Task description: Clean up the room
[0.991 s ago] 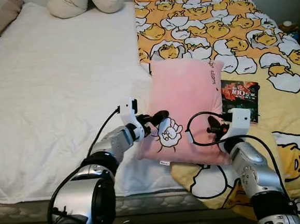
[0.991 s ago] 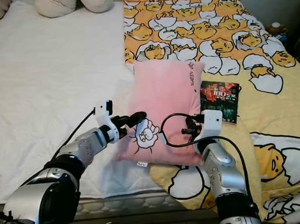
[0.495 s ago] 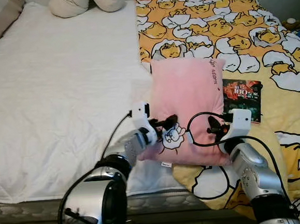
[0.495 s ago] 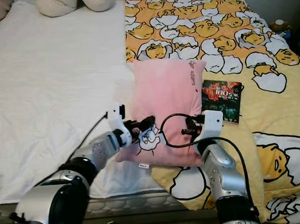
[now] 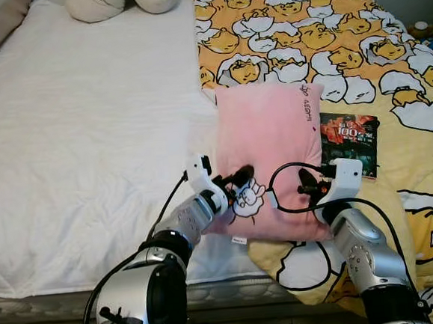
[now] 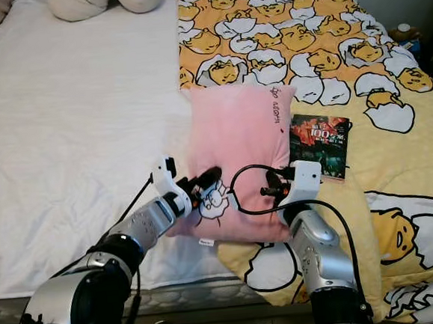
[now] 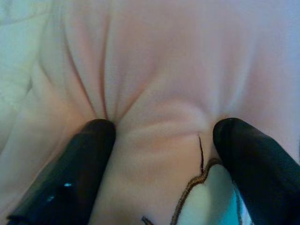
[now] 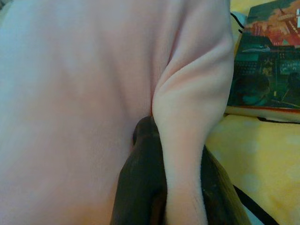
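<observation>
We were grasping the pink pillow (image 5: 270, 154): right tool (image 8: 161, 187) pinched its 5 o'clock edge, left tool (image 7: 159, 154) pressed open at 7 o'clock, needing closing.

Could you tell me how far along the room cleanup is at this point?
Early. Nothing looks put away yet. In hand: the right gripper has pinched a fold of the pink pillow, while the left gripper presses open fingers into its near corner, not yet closed. Left: the pillow's move, the book beside it, and the blanket.
</observation>
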Robot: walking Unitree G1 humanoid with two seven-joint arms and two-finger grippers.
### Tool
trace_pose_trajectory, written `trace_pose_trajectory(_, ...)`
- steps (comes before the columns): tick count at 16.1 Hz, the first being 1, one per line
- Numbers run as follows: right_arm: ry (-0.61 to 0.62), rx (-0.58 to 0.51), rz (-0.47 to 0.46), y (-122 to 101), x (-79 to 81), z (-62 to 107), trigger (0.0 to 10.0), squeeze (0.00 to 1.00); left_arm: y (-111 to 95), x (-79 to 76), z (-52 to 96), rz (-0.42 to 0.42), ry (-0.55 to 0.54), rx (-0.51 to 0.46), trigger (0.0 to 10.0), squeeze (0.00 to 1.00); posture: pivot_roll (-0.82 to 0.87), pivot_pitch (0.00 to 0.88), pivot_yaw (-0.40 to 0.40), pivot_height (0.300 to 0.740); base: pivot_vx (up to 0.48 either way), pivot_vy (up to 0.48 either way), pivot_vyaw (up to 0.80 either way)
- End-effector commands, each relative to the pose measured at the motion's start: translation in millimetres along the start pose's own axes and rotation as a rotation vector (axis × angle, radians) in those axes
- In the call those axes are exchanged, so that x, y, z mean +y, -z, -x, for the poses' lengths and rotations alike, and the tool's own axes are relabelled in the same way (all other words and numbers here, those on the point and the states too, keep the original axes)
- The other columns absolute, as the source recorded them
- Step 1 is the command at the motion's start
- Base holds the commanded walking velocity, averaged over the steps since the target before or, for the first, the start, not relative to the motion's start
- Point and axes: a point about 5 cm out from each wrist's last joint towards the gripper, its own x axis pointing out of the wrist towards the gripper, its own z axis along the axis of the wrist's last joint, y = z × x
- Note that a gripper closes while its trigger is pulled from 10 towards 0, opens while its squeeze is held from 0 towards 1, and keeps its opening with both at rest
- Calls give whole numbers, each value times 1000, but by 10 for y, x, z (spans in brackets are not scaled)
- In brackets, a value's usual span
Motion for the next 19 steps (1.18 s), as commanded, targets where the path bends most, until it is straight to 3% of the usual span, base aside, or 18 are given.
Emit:
trace_pose_trajectory(1,-32,9,-11,13,64,0,0,0,340,-63,-36,13,-1,121,0,0,-168,102,45,740,0,0,0)
trace_pose_trajectory(3,-36,14,-12,21,71,3,0,0,445,-42,-18,-103,-6,205,0,0,-164,106,42,740,0,0,0)
trace_pose_trajectory(5,-38,18,-13,27,80,6,0,0,485,-35,-10,-156,-5,245,0,0,-160,106,42,740,0,0,0)
trace_pose_trajectory(7,-39,19,-14,30,85,6,0,0,470,-33,-10,-136,-5,235,0,0,-160,107,42,740,0,0,0)
trace_pose_trajectory(8,-41,21,-16,35,93,7,0,0,406,-68,-28,-39,15,178,0,0,-160,110,41,740,0,0,0)
trace_pose_trajectory(11,-43,26,-18,48,100,11,0,0,358,-115,-48,59,45,114,0,0,-165,112,39,740,0,0,0)
trace_pose_trajectory(15,-38,33,-16,63,84,26,0,0,343,-109,-47,-17,50,88,0,0,-165,110,38,740,0,0,0)
trace_pose_trajectory(19,-45,41,-18,104,124,33,0,0,531,-101,-25,-120,65,194,0,0,-158,113,38,740,0,0,0)
